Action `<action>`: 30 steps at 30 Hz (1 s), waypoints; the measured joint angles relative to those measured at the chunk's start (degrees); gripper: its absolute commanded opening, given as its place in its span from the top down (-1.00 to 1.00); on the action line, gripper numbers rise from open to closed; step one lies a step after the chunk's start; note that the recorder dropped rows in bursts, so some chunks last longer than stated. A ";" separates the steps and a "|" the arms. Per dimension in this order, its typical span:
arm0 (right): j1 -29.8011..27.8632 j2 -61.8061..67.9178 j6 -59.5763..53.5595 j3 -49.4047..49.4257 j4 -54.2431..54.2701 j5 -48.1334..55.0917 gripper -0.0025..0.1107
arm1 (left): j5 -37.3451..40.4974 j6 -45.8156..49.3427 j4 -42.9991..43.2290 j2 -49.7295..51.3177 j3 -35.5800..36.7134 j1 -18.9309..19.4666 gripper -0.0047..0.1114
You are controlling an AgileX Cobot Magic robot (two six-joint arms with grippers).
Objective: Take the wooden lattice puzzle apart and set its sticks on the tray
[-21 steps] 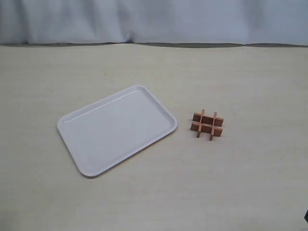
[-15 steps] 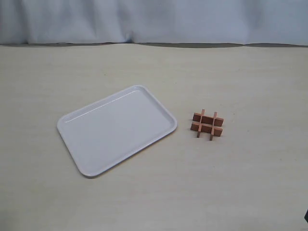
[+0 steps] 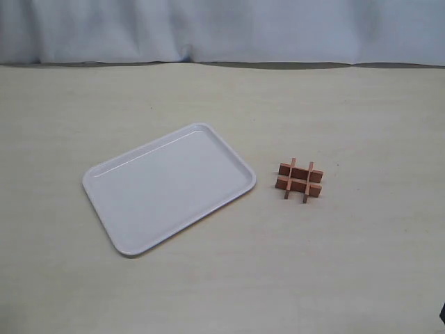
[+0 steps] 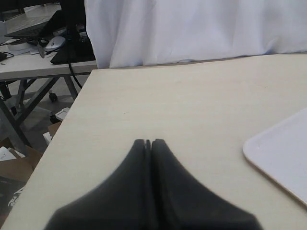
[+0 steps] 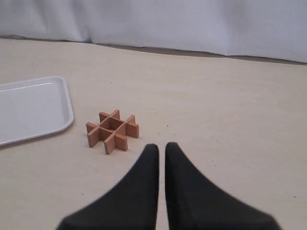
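The wooden lattice puzzle (image 3: 300,179) sits whole on the table, just right of the tray (image 3: 169,186); its crossed reddish-brown sticks are still locked in a hash shape. The white tray holds nothing. In the right wrist view the puzzle (image 5: 112,131) lies ahead of my right gripper (image 5: 161,146), well apart from it, with the tray's corner (image 5: 33,109) off to the puzzle's left. The right fingers are shut to a thin slit with nothing between them. My left gripper (image 4: 148,142) is shut and empty over bare table, and the tray's edge (image 4: 280,160) is off to one side.
White cloth hangs behind the table's far edge (image 3: 222,64). In the left wrist view the table's side edge (image 4: 62,124) drops off to a floor with boxes and another desk (image 4: 33,57). A dark sliver (image 3: 443,314) shows at the exterior view's lower right corner.
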 measured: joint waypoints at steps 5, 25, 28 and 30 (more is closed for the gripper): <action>0.00 0.00 -2.68 0.00 -6.67 -2.44 0.88 | 0.00 0.00 0.00 0.00 0.00 0.00 0.92; 0.00 0.00 -1.65 0.00 -1.96 -12.03 0.88 | 0.00 0.00 0.00 0.00 0.00 0.00 0.92; 0.00 0.00 2.10 0.00 4.32 -16.52 0.88 | 0.00 0.00 0.00 0.00 0.00 0.00 0.92; 0.00 0.00 3.38 0.00 10.22 -18.75 0.88 | 0.00 0.00 0.00 0.00 0.00 0.00 0.92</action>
